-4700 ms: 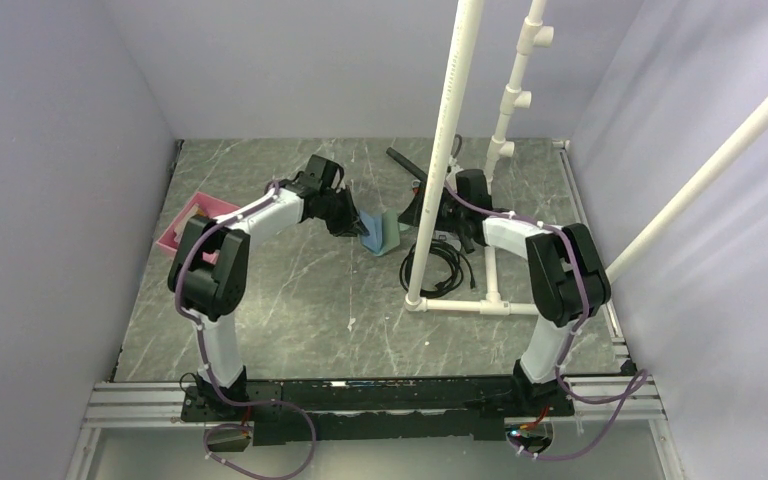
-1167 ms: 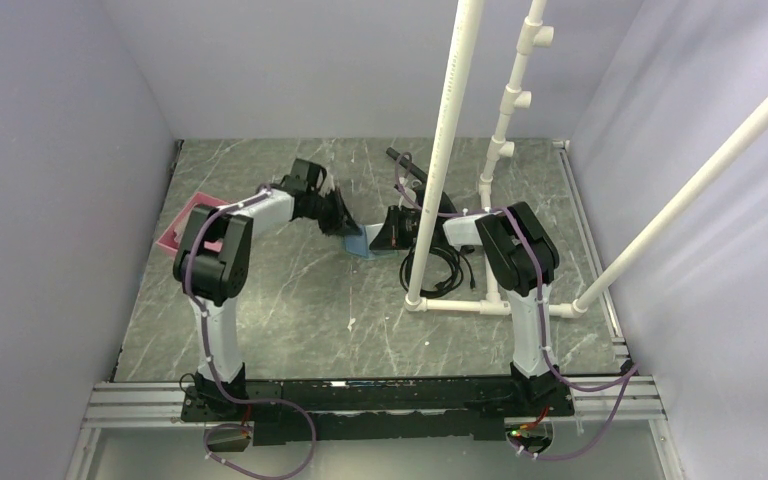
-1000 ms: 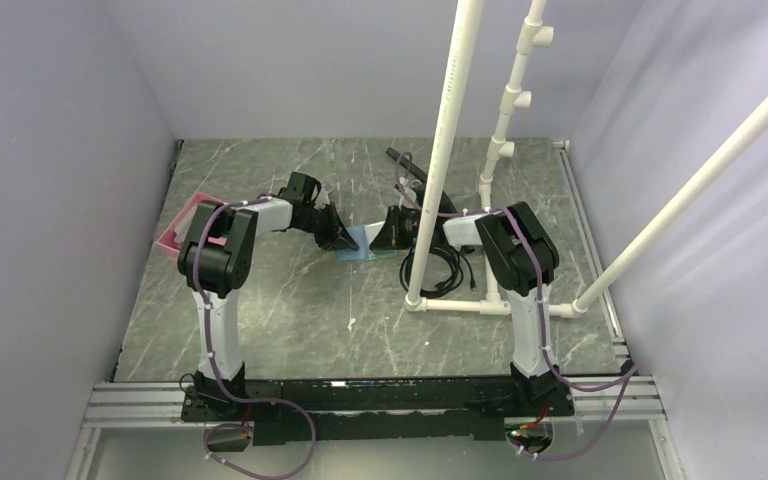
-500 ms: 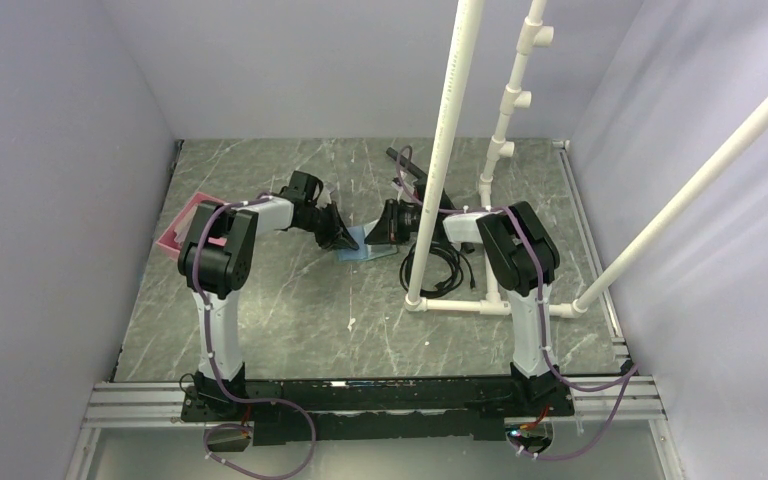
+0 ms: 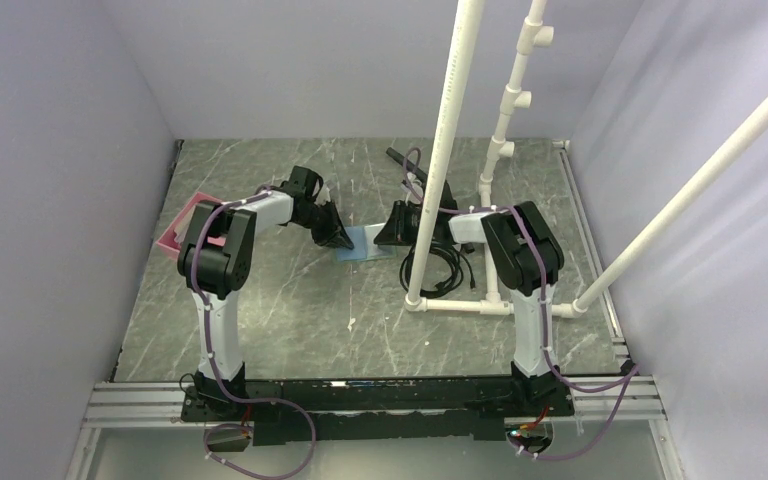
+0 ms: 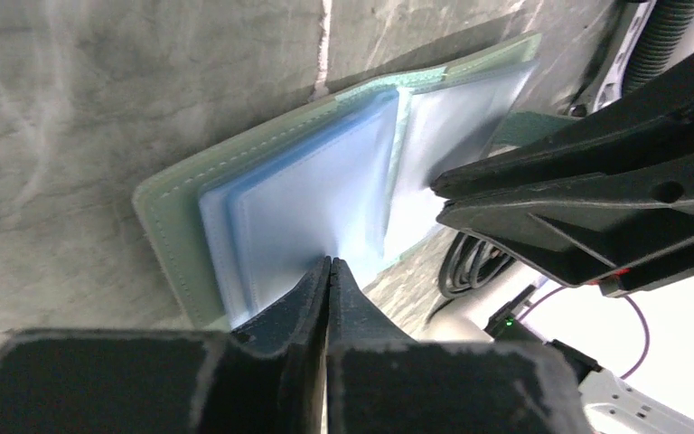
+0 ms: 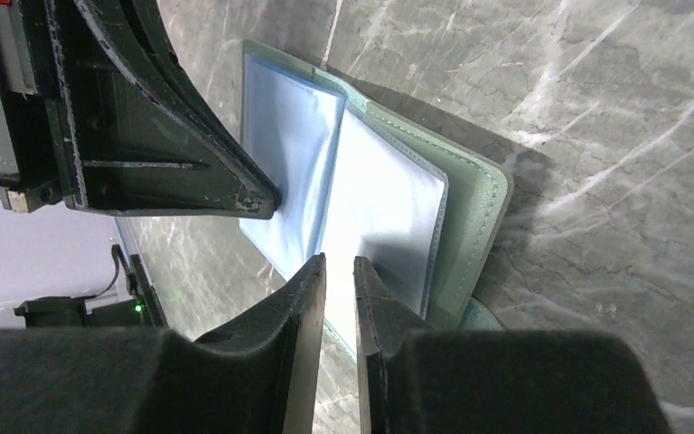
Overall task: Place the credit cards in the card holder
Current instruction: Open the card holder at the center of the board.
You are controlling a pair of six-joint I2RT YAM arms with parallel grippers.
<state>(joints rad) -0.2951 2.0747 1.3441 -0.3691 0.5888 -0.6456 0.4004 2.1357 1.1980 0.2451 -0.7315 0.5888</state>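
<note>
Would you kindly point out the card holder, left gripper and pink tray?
card holder [image 6: 307, 194]: left wrist view, on its pale blue inner sleeve.
left gripper [image 6: 328, 262]: left wrist view, where its tips meet.
pink tray [image 5: 172, 232]: top external view, on its rim.

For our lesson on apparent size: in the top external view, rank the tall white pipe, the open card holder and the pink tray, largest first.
1. tall white pipe.
2-3. card holder and pink tray: similar, and the left arm hides part of the tray, so unranked.

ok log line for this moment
card holder: lying open | left gripper: shut, tips on it | right gripper: slightly open at its other half
</note>
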